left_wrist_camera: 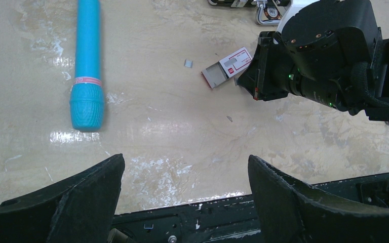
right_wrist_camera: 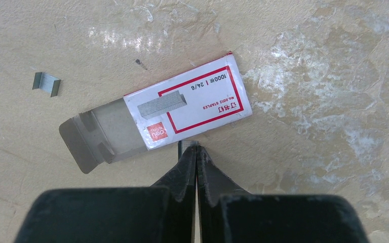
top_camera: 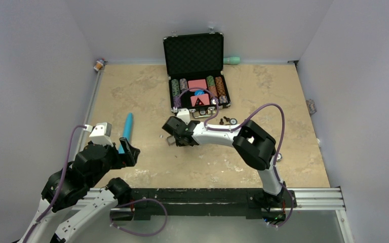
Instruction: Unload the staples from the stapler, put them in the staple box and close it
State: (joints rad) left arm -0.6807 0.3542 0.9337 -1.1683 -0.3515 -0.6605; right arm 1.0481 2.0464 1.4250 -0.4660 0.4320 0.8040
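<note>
The staple box (right_wrist_camera: 182, 109) lies flat on the tan table (top_camera: 263, 101), in front of the open black case (top_camera: 193, 53) of poker chips. It is white with a red frame, a picture of a staple strip and the print "1000" and "24/6". Its grey inner tray is slid partway out on the left side.

The right gripper (right_wrist_camera: 196, 150) points down at the box's near long edge. Its jaws are pressed together with no gap between them. A short grey piece of staples (right_wrist_camera: 187, 145) sits right at the tips, touching the box's edge. I cannot tell whether the piece is pinched or only touched. A second short strip of staples (right_wrist_camera: 46, 83) lies loose on the table, off to the left of the box and apart from it.

A long blue stick-shaped tool (left_wrist_camera: 87, 61) lies well to the left of the box. It is smooth along its length, with a thicker ribbed end and a thin pink band above that end. I cannot tell for certain that it is the stapler.

The left gripper (left_wrist_camera: 185, 162) hangs above the table near the ribbed end, jaws spread wide, holding nothing.
</note>
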